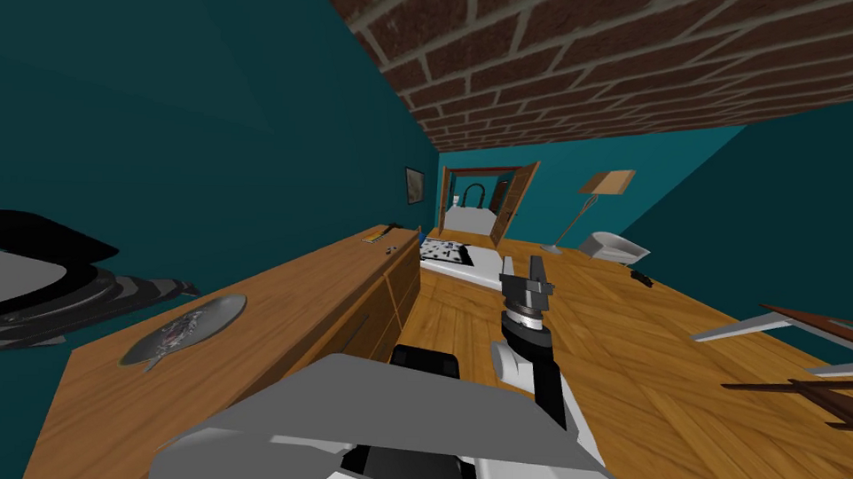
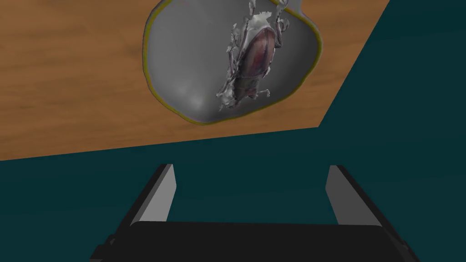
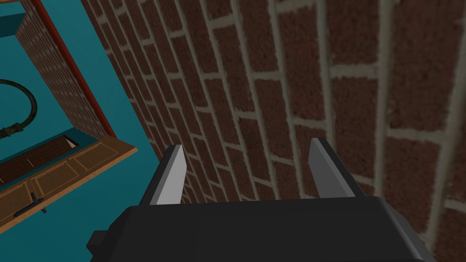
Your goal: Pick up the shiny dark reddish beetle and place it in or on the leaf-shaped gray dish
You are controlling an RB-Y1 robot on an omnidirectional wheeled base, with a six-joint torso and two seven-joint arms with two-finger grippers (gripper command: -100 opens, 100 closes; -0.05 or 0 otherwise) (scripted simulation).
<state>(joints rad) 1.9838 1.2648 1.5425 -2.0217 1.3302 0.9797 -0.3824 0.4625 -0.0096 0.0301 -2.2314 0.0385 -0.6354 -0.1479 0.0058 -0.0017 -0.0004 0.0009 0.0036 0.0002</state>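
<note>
Wooden dresser (image 1: pixel 262 324), teal wall (image 1: pixel 199 109). Left wrist view shows the reddish beetle (image 2: pixel 252 63) in the dish (image 2: pixel 182 54); left gripper (image 2: pixel 250 191), right gripper (image 3: pixel 248 170) gape empty

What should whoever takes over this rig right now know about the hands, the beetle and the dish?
The left hand is open and empty, clear of the dish, pointing just past the edge of the wooden cabinet top.
The right hand is open and empty, raised ahead.
The dark reddish beetle lies inside the grey dish.
Done: beetle placed and released.
Left: nothing apparent, perhaps stowing the left arm.
</note>
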